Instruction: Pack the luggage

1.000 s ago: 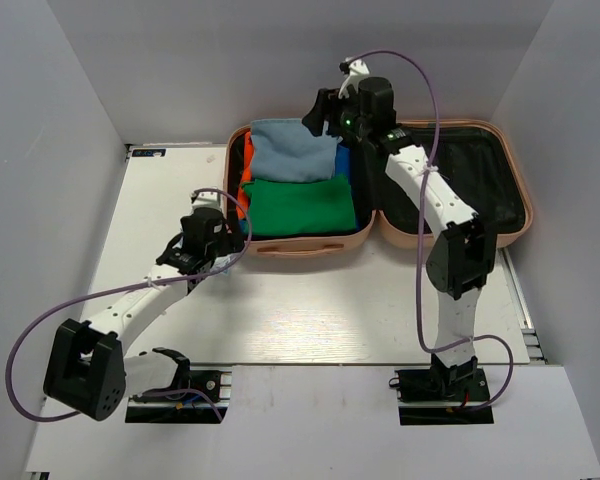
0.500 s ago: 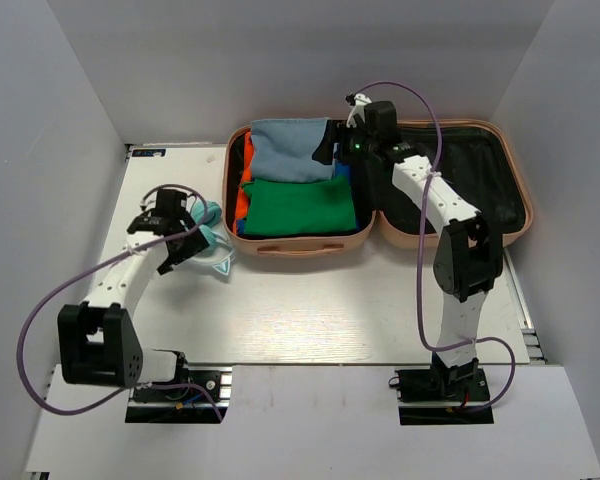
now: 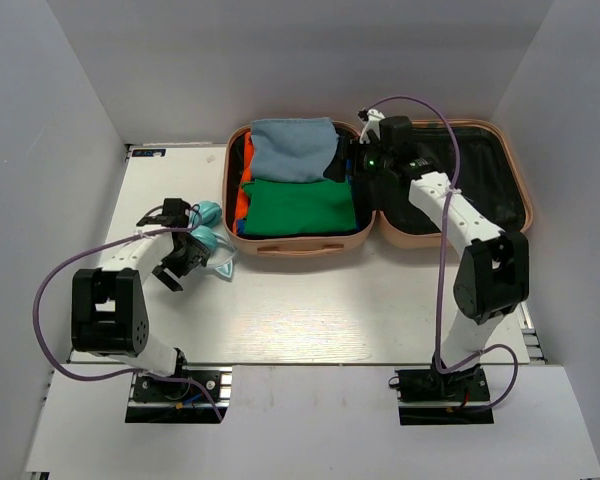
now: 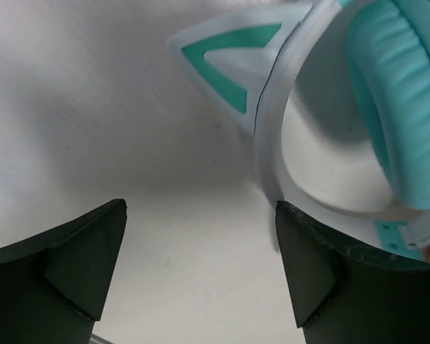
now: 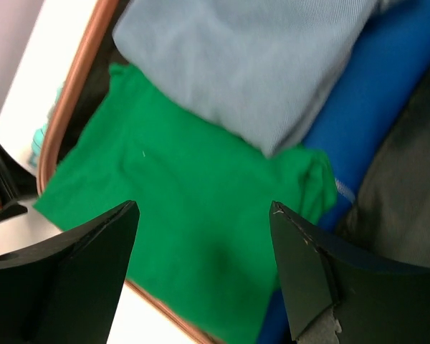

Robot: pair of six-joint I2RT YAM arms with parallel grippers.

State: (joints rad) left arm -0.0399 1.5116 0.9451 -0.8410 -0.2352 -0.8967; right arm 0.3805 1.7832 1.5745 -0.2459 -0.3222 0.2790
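The pink luggage lies open at the back of the table, its black-lined lid to the right. Its left half holds a green folded cloth, a grey-blue cloth, and blue and orange cloths beneath; the green and grey-blue cloths also fill the right wrist view. My right gripper is open and empty over the clothes' right edge. My left gripper is open and empty on the table, beside white-and-teal cat-ear headphones, which also show in the left wrist view.
Grey walls enclose the table on three sides. The headphones lie just left of the luggage's front left corner. A purple cable loops from each arm.
My left gripper swung left and nearer, uncovering the headphones, and now points down beside them. My right gripper moved right and nearer, lower over the clothes.
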